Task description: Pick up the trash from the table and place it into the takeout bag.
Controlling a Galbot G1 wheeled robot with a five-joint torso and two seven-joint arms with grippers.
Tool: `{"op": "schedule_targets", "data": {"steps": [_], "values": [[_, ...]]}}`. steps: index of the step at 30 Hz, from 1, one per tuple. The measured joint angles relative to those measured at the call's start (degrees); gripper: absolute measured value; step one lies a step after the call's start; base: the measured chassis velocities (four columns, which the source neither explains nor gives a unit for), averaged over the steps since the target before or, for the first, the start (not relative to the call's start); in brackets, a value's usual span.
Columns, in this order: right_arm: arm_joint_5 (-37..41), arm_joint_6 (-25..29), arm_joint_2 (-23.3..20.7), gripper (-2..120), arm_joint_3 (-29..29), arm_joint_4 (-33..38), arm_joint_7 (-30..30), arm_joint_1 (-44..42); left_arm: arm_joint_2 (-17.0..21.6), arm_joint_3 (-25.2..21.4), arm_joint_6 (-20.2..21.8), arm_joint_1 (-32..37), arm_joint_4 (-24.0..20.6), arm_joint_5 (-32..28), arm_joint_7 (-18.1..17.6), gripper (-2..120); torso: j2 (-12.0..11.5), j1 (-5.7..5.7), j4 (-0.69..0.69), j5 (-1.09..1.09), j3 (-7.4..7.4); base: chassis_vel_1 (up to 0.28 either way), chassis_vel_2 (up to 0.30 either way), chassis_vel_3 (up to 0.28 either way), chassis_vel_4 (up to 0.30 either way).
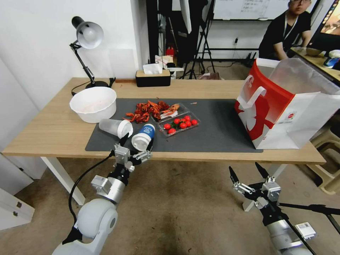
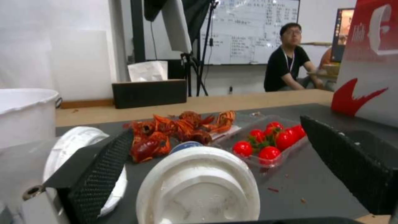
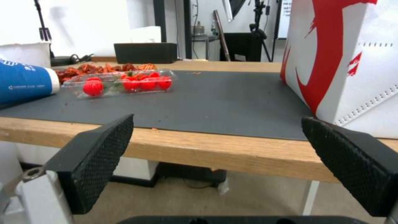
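On the dark mat of the table (image 1: 53, 134) lies a blue-white lidded paper cup (image 1: 143, 136) on its side, its white lid (image 2: 199, 186) facing me. My left gripper (image 1: 137, 141) is open at the near edge, one finger on each side of that lid, not clamped. A frosted lidded cup (image 1: 115, 127) lies just left of it. A clear tray of red tomatoes (image 1: 178, 124) and crayfish shells (image 1: 152, 109) sit behind. The red and white takeout bag (image 1: 283, 102) stands at the right. My right gripper (image 1: 243, 167) hangs open below the table's front edge.
A large white bowl (image 1: 92, 103) stands at the left on the table. A black tissue box (image 1: 153, 78) and a desk lamp (image 1: 86, 35) are along the far edge. The mat (image 3: 215, 99) between tray and bag is bare. A person sits behind the bag.
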Motion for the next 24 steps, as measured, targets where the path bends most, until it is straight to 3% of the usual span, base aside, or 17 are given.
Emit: {"op": "schedule_targets", "data": {"steps": [13, 19, 24], "values": [[-1.8, 0.3, 1.1, 100, 0.0, 0.1, 1.0, -0.2, 3.2, 2.8, 4.3, -3.0, 1.8, -0.1, -0.2, 100, 0.0, 0.0, 0.0, 0.0, 0.0, 0.0, 0.0, 0.0, 0.0], [-2.3, 0.6, 1.7, 100, 0.0, 0.0, 1.3, -0.5, 4.0, 4.2, 9.6, -4.7, 2.7, 0.2, -3.6, 100, 0.0, 0.0, 0.0, 0.0, 0.0, 0.0, 0.0, 0.0, 0.0], [-2.5, 0.7, 2.0, 100, 0.0, -0.2, 1.3, -0.5, 4.3, 4.4, 11.4, -5.3, 3.1, 0.2, -4.8, 100, 0.0, 0.0, 0.0, 0.0, 0.0, 0.0, 0.0, 0.0, 0.0]]}}
